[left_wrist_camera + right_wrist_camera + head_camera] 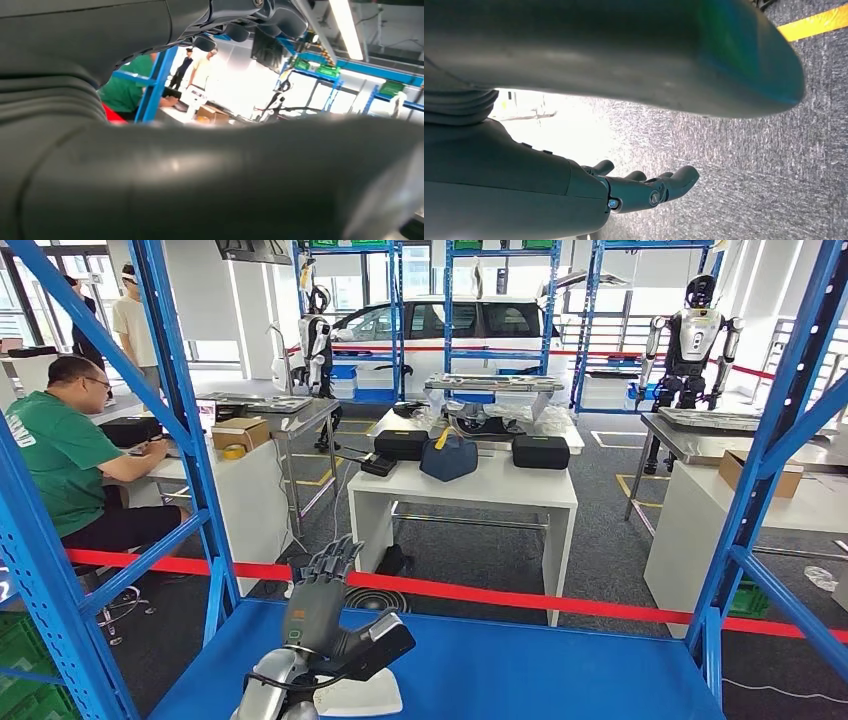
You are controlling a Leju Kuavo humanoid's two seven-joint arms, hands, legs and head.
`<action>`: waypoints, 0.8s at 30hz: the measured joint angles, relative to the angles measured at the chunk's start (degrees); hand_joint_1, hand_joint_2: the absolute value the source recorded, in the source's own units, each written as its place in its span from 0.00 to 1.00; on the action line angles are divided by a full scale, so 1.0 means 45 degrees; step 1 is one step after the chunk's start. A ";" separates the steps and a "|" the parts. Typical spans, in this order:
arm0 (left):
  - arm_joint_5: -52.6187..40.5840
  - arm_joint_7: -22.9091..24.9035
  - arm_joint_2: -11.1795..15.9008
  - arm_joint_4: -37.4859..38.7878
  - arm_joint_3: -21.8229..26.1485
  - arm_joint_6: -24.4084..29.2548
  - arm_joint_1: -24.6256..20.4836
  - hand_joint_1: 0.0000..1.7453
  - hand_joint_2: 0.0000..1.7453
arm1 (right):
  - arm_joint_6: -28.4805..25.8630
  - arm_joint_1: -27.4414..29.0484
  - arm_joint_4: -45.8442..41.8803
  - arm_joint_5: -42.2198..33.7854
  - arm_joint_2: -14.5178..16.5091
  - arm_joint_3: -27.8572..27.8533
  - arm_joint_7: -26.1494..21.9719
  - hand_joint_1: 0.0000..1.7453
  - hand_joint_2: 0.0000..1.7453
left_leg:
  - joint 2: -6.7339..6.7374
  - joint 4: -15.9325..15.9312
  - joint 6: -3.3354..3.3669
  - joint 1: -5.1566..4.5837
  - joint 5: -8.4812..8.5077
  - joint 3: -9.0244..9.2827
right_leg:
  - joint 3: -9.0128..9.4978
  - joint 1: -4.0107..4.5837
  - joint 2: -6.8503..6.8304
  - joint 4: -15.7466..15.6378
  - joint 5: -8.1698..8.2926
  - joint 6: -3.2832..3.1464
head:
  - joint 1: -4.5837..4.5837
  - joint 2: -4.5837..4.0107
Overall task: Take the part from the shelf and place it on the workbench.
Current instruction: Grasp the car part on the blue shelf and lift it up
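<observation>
A flat white part (pixel 362 696) lies on the blue shelf board (pixel 540 670) at the near edge. My left hand (pixel 325 615) hovers just above it, fingers spread and pointing up, thumb (pixel 380 645) stretched out to the right over the part. It holds nothing. In the left wrist view the thick grey thumb (pixel 225 175) crosses the picture, with the dark fingers (pixel 235 20) apart from it. My right hand (pixel 639 187) hangs over grey carpet with loosely bent fingers and nothing in it.
Blue shelf posts (pixel 185 430) (pixel 770 470) frame the board on both sides. Red tape (pixel 520 598) runs behind the shelf. Beyond it stands a white table (pixel 470 490) with black cases and a blue bag. A person in green (pixel 60 455) sits at the left.
</observation>
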 joint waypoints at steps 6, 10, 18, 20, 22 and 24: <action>-0.0056 0.0616 -0.0039 -0.0060 -0.0006 -0.0721 -0.0492 0.00 0.00 | -0.0034 -0.0033 0.0000 -0.0092 0.0000 -0.0142 0.0000 0.00 0.00 | 0.0002 0.0000 0.0000 0.0000 0.0000 0.0000 | 0.0001 -0.0001 0.0002 0.0000 0.0001 0.0000 | 0.0000 0.0001; -0.0170 0.0996 -0.0021 -0.0047 -0.0019 -0.0867 -0.0630 0.00 0.00 | -0.0030 -0.0052 0.0000 -0.0101 0.0000 -0.0172 0.0000 0.00 0.00 | 0.0000 0.0000 0.0000 0.0000 0.0000 0.0000 | 0.0001 -0.0001 0.0001 0.0000 0.0001 0.0000 | 0.0000 0.0001; -0.0256 0.1309 0.0025 -0.0005 -0.0096 -0.0852 -0.0649 0.00 0.00 | -0.0029 -0.0058 0.0000 -0.0143 0.0000 -0.0245 0.0000 0.00 0.00 | 0.0000 0.0000 0.0000 0.0000 0.0000 0.0000 | 0.0001 -0.0001 0.0001 0.0000 0.0000 0.0000 | 0.0000 0.0001; -0.0255 0.1318 0.0027 0.0004 -0.0097 -0.0843 -0.0649 0.00 0.00 | -0.0029 -0.0057 0.0000 -0.0144 0.0000 -0.0264 0.0000 0.00 0.00 | 0.0000 0.0000 0.0000 0.0000 0.0000 0.0000 | 0.0001 -0.0001 0.0001 0.0000 0.0000 0.0000 | 0.0000 0.0001; -0.0254 0.1319 0.0025 0.0016 -0.0097 -0.0834 -0.0649 0.00 0.00 | -0.0029 -0.0057 0.0000 -0.0144 0.0000 -0.0266 0.0000 0.00 0.00 | 0.0000 0.0000 0.0000 0.0000 0.0000 0.0000 | 0.0001 -0.0001 0.0001 0.0000 0.0000 0.0000 | 0.0000 0.0001; -0.0255 0.1324 0.0025 0.0034 -0.0101 -0.0795 -0.0649 0.00 0.00 | -0.0028 -0.0057 0.0000 -0.0140 0.0000 -0.0267 0.0000 0.00 0.00 | 0.0000 0.0000 0.0000 -0.0001 0.0000 0.0000 | 0.0001 -0.0001 0.0001 0.0000 0.0000 0.0001 | 0.0000 0.0000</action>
